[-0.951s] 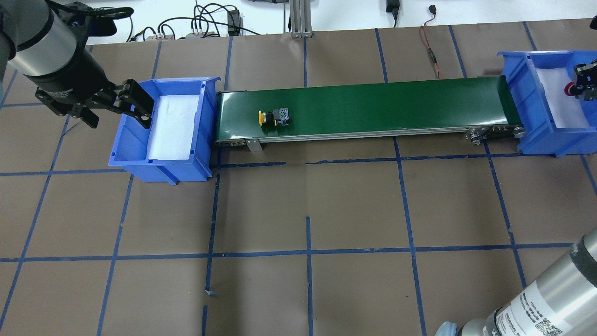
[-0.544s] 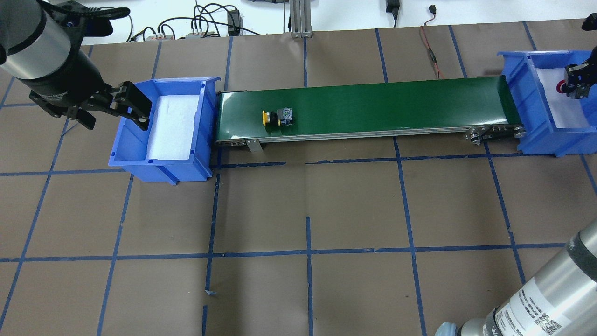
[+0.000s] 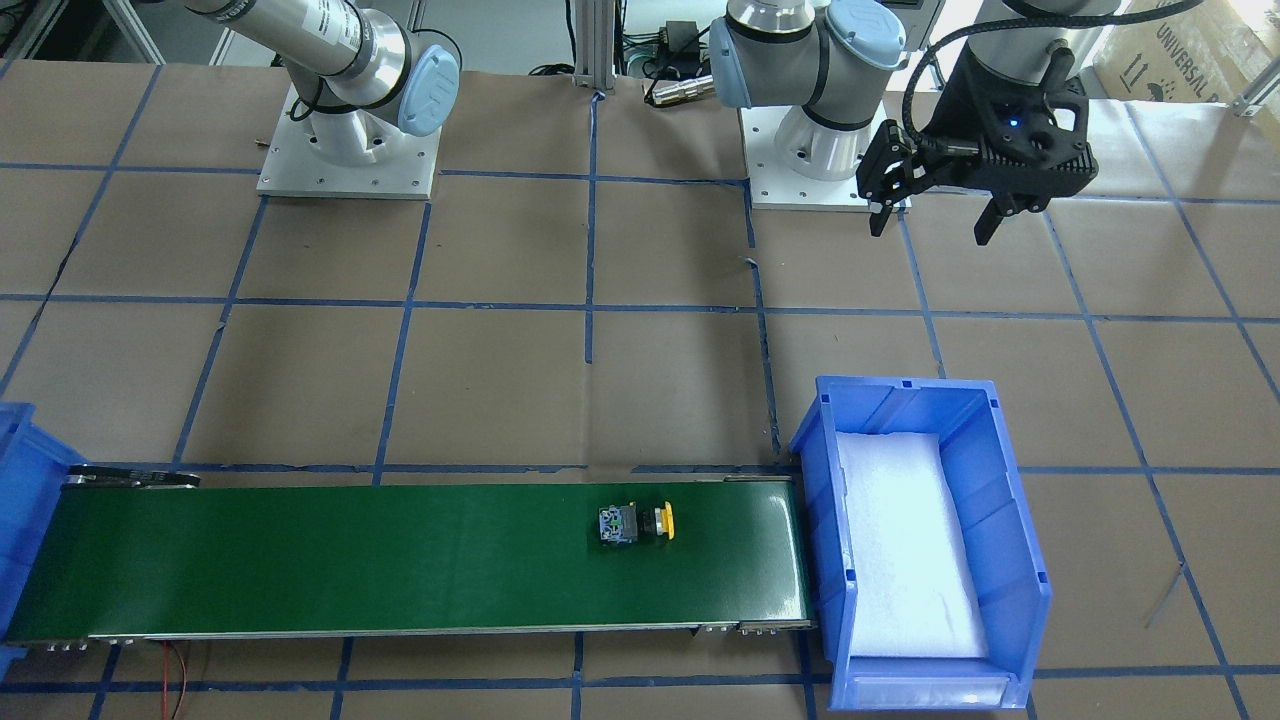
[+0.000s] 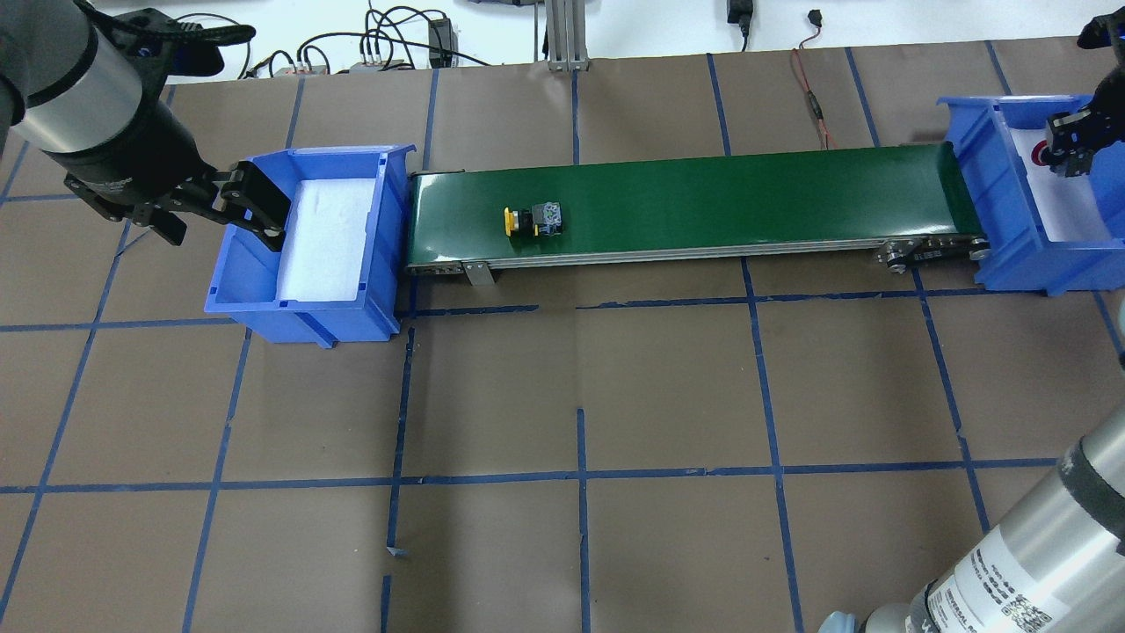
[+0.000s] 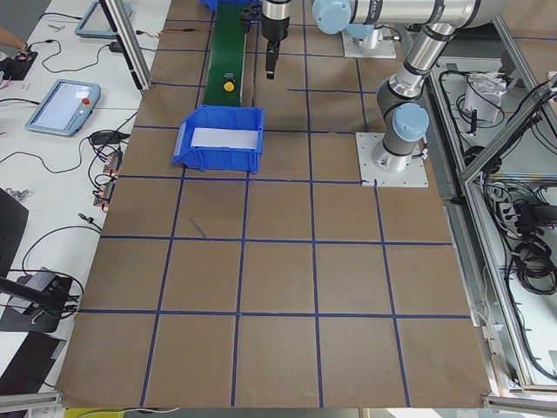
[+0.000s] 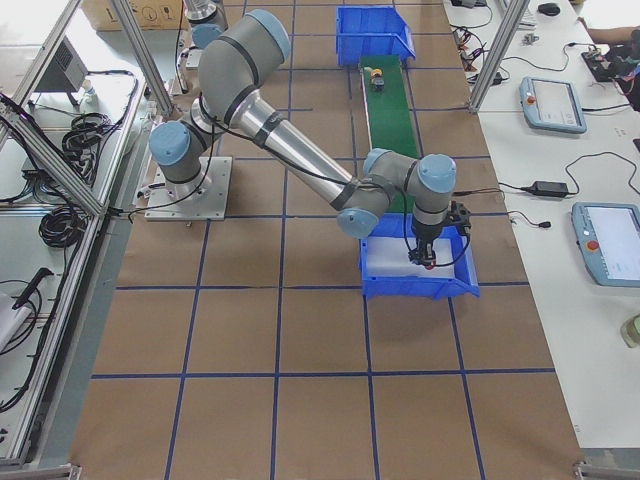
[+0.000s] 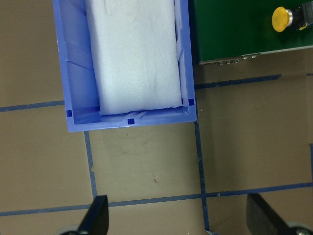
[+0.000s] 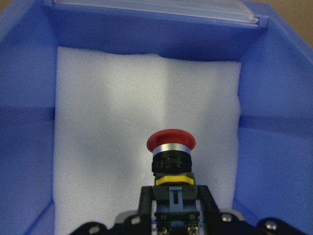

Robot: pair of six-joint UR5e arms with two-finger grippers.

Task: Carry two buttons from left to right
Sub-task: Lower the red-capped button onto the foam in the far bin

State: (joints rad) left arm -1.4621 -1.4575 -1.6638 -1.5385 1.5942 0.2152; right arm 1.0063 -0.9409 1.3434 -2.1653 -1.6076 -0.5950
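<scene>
Over the blue bin (image 8: 29, 88): right hand (image 8: 173, 198) clenched on red-capped button (image 8: 171, 143); a high drop could bounce it out. Left hand (image 3: 932, 222) spread, empty.

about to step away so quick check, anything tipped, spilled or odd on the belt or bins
Nothing spilled or damaged. The yellow button lies on its side on the belt, cap toward the left bin; that looks harmless. The right gripper holds the red button over the right bin.

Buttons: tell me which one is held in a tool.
The red-capped button, clamped in the right tool over the blue bin; the yellow-capped button lies loose on the green belt.
</scene>
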